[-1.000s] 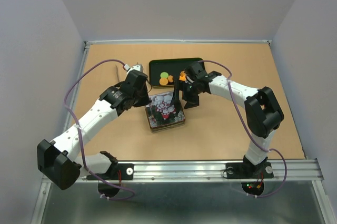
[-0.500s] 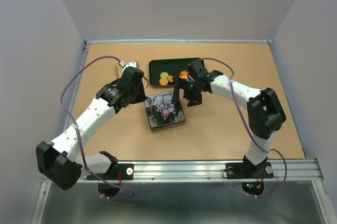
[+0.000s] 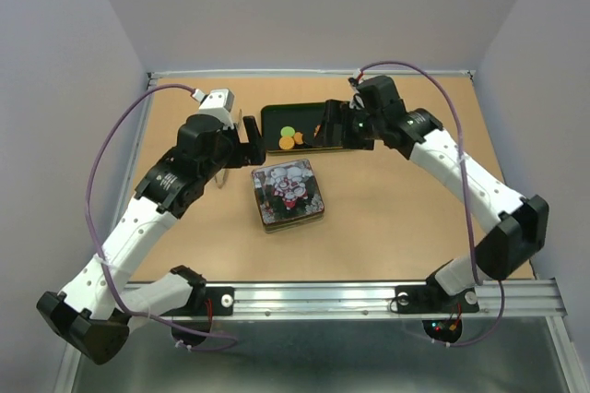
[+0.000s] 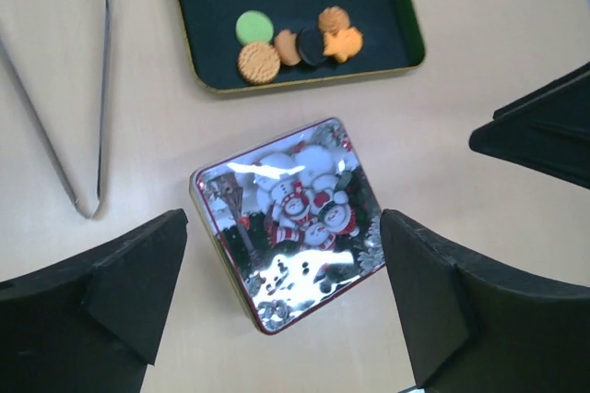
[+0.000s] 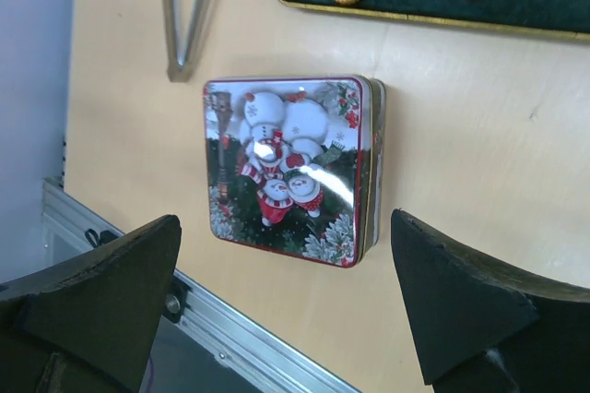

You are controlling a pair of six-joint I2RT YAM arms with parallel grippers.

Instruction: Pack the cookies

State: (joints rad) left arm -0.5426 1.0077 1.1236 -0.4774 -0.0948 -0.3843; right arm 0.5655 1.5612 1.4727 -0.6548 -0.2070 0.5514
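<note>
High overview, downward wrist views share tin (image 4: 290, 218), cookies (image 4: 293, 46)

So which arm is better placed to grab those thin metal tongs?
Probably left: the thin metal tongs lie near the open left end effector; the right end effector is farther off.

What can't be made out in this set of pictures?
- Inside of the tin: it is closed in every view.
- Cookies at the right end of the tray, top view: covered by the right end effector.
- Tongs, both wrist views: their open ends are cut off by the picture's edges.
</note>
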